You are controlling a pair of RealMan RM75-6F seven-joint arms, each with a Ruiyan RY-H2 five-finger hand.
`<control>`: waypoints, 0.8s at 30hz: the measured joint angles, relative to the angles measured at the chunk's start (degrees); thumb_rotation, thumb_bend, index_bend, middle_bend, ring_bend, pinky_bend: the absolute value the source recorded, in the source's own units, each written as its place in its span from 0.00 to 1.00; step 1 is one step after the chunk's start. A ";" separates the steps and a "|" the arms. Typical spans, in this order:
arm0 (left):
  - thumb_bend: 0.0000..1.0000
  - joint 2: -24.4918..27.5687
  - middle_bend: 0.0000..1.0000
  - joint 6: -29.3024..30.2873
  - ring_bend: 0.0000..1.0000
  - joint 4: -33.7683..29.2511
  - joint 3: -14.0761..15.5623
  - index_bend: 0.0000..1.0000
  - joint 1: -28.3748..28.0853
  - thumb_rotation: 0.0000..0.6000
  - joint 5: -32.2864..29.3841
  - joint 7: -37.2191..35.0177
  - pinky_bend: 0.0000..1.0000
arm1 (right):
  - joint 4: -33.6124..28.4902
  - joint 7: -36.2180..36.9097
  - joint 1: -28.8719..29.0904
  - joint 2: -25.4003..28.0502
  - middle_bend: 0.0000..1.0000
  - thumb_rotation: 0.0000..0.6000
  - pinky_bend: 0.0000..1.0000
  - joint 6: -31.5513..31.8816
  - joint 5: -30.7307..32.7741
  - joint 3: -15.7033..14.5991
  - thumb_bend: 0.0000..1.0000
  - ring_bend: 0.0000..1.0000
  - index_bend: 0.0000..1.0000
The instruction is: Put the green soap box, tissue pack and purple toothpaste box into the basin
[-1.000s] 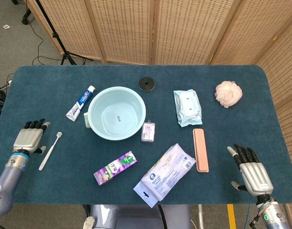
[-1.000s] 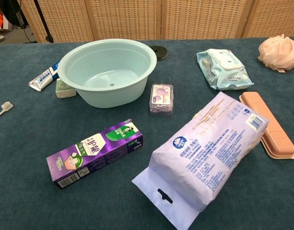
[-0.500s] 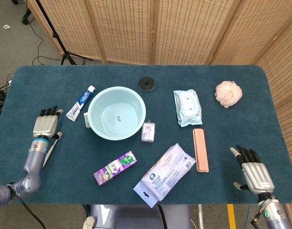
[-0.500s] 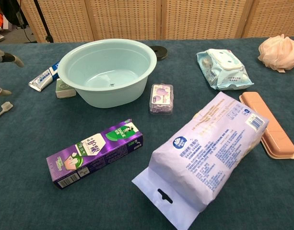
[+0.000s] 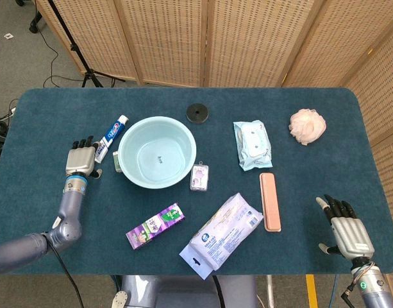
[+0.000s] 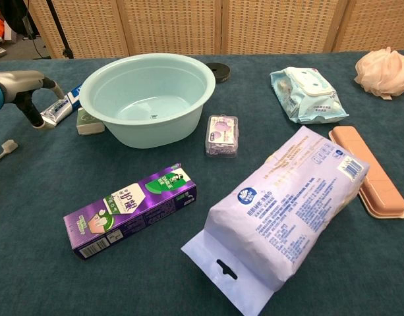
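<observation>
The basin [image 5: 157, 151] stands empty on the bench [image 5: 49, 115], left of centre; none of the three items is in it. The green soap box [image 6: 89, 122] lies flat against the basin's left wall, partly hidden under the rim in the head view; it appears small, stiff and light, and its short faces look the likeliest hold, though access on the basin side is tight. The purple toothpaste box [image 5: 155, 226] lies in front of the basin, well apart from it, its long axis running diagonally, the near end toward the robot's left and the far end up toward its right. As thin card it should be light and rigid but crushable, so a hold across the narrow width at mid-length seems soundest. The tissue pack [image 5: 222, 234] lies to its right on a similar diagonal, hang-tab end nearest the robot; it is soft, bulky and film-wrapped, probably slippery, and is best taken around its middle. The left hand [image 5: 82, 158] hovers near the soap box, fingers extended, holding nothing. The right hand [image 5: 345, 227] sits at the bench's near right corner, fingers spread, empty.
</observation>
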 measured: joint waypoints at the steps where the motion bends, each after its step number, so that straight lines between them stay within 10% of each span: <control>1: 0.29 -0.49 0.00 -0.11 0.00 0.34 -0.02 0.24 -0.22 1.00 -0.15 0.08 0.00 | 0.00 0.04 -0.01 0.02 0.00 1.00 0.00 -0.01 -0.03 -0.04 0.16 0.00 0.00; 24: 0.29 -3.94 0.00 -0.37 0.00 2.60 -1.65 0.24 -2.73 1.00 0.77 -1.46 0.00 | 0.03 0.07 0.03 0.06 0.00 1.00 0.00 -0.10 0.21 -0.30 0.16 0.00 0.00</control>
